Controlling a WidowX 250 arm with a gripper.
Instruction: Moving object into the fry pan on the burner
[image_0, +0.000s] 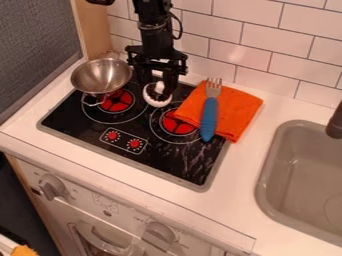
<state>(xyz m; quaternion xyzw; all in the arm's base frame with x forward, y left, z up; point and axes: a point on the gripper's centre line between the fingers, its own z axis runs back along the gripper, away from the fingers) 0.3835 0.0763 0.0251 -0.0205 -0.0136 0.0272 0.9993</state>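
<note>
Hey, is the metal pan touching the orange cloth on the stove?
Apart. The camera view shows the metal pan over the left burner and the orange cloth off to the right, with black stovetop between them.

Observed: gripper (160, 90) over the black stovetop (87, 122), white-rimmed object (157, 102) at its tips, metal pan (101, 76) at rear left, blue-handled fork (209, 117) lying across orange cloth (237, 107), right.

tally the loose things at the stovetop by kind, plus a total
metal pan: 1
fork: 1
orange cloth: 1
white-rimmed item, kind unclear: 1
total: 4
</note>
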